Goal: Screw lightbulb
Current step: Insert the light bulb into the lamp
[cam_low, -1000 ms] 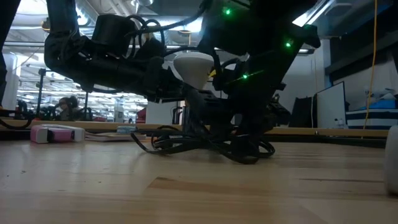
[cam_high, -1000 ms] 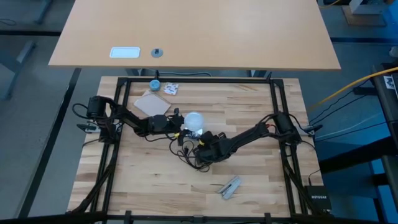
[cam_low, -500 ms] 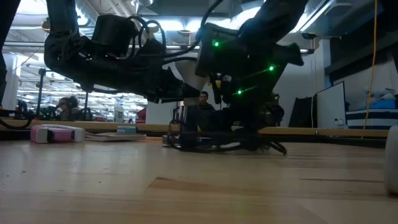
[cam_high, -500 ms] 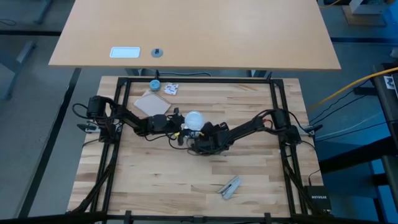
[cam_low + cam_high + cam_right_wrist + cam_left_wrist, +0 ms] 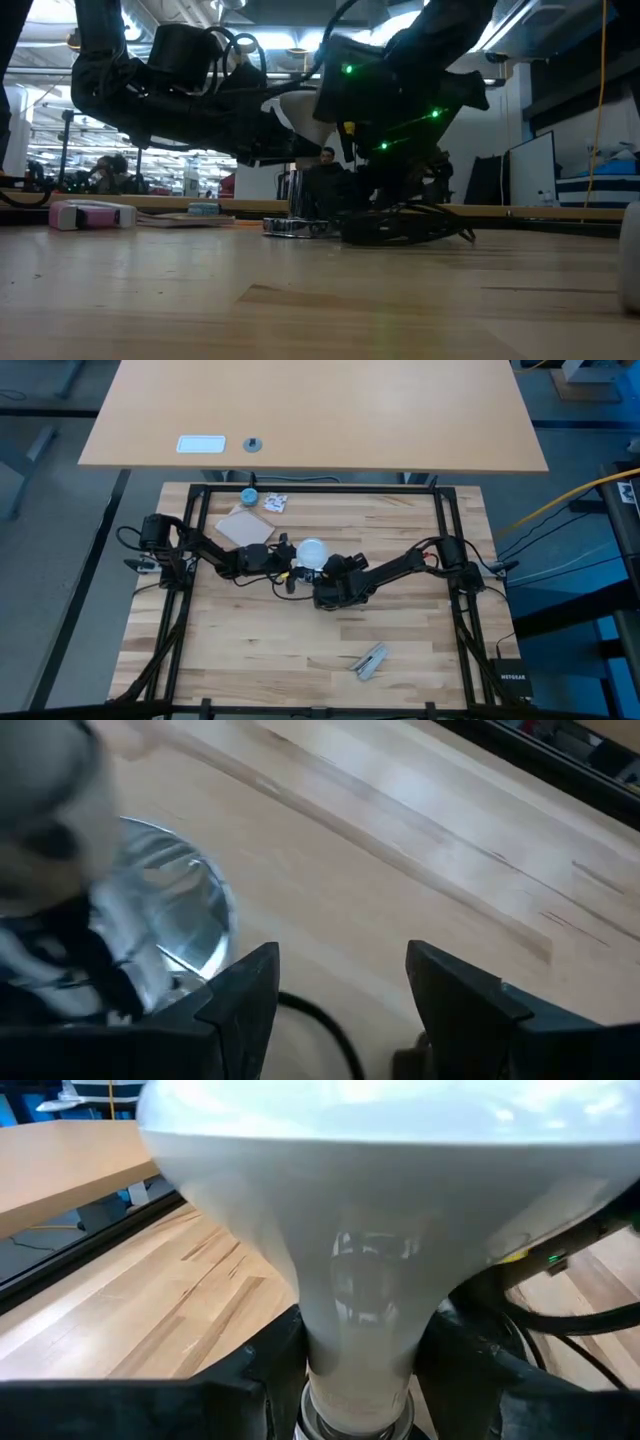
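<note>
The frosted-white lightbulb (image 5: 312,552) hangs above the middle of the table with my left gripper (image 5: 290,567) shut on it; its globe fills the left wrist view (image 5: 380,1190). Just to its near right, my right gripper (image 5: 324,588) is low over the table and open (image 5: 340,990), with bare wood between its fingertips. A shiny silver disc (image 5: 175,920) lies flat on the table beside it (image 5: 290,227). The disc's black cord (image 5: 410,232) runs under the right gripper (image 5: 320,1020); I cannot tell whether the gripper touches it. My left gripper pinches the lightbulb's narrow neck (image 5: 358,1365) between its two fingers (image 5: 265,1375), just above the grey screw base. The fingers come nearly level from the table's left and lie across the upright bulb's neck. The globe sits above them, clear of the table.
A tan card (image 5: 245,527), a small blue cap (image 5: 248,495) and a white packet (image 5: 275,502) lie at the far left. A grey object (image 5: 370,660) lies near the front edge. A black frame (image 5: 440,540) runs round the table.
My right gripper has gone toward the table's far edge, closer to the lightbulb, and has turned at the wrist. The bundle of black cord has shifted toward the table's right, and the silver disc now shows in the low view.
</note>
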Controlling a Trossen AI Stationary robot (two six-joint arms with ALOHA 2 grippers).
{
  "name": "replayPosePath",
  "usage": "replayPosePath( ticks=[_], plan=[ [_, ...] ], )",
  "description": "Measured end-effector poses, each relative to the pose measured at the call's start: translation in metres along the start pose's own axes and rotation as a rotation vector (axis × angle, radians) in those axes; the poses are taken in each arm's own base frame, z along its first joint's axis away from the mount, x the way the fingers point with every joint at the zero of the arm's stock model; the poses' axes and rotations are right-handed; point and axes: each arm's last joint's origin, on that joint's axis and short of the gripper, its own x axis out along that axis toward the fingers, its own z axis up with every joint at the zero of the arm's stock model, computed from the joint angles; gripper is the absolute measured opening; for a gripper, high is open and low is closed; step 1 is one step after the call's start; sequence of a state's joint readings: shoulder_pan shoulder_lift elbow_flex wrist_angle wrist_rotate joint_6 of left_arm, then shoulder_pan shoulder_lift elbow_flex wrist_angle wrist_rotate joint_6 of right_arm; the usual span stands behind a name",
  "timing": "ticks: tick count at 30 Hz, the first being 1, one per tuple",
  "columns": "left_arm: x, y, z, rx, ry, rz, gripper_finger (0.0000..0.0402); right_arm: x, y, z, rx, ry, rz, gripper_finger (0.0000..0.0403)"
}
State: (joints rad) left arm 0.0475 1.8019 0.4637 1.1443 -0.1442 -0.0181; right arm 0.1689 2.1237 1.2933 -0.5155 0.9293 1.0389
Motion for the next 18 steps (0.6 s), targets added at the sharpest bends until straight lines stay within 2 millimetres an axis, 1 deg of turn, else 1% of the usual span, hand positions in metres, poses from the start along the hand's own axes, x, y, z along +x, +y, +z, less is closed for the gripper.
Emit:
replayPosePath(
  ticks=[3, 7, 10, 13, 18],
  plan=[
    [0.000, 0.001, 0.000, 0.000, 0.000, -0.001, 0.0157, -0.016, 0.004, -0.001, 0.002, -0.021, 0.041, 0.0225],
    [0.000, 0.002, 0.000, -0.001, 0.000, -0.001, 0.0157, -0.041, 0.006, 0.003, 0.020, -0.046, 0.110, 0.0225],
    [0.000, 0.002, 0.000, -0.002, 0.000, -0.001, 0.0157, -0.055, 0.008, 0.005, 0.035, -0.046, 0.160, 0.0225],
    [0.000, 0.002, 0.000, -0.002, -0.001, 0.000, 0.0157, -0.060, 0.011, 0.005, 0.044, -0.017, 0.215, 0.0225],
    [0.000, 0.002, 0.000, -0.003, 0.000, 0.000, 0.0157, -0.057, 0.023, 0.007, 0.010, 0.074, 0.366, 0.0225]
  ],
)
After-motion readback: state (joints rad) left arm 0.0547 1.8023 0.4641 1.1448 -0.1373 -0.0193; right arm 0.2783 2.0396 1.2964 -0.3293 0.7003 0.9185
